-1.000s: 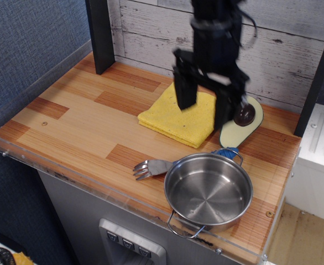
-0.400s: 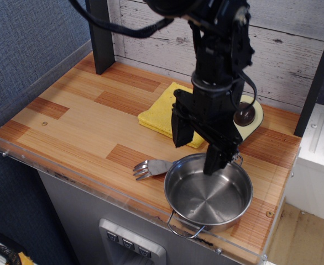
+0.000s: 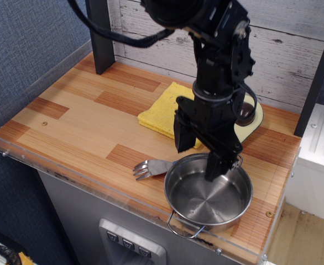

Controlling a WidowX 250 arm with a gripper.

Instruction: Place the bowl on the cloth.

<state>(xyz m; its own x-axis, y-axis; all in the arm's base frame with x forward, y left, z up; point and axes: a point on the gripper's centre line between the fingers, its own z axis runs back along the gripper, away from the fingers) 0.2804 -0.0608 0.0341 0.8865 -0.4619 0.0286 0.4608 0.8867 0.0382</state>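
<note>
A whitewashed plank wall backs the wooden counter. The bowl sits just in front of the cloth; the gripper, jaws wide, straddles the bowl's far rim to grasp it.

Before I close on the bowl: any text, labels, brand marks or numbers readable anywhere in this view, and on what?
None readable.
The bowl, the cloth, the fork and the avocado half show no markings.
The gripper, open over the bowl's rim, shows no legible label.
The buttons below the counter edge are too small to show any marking.
</note>
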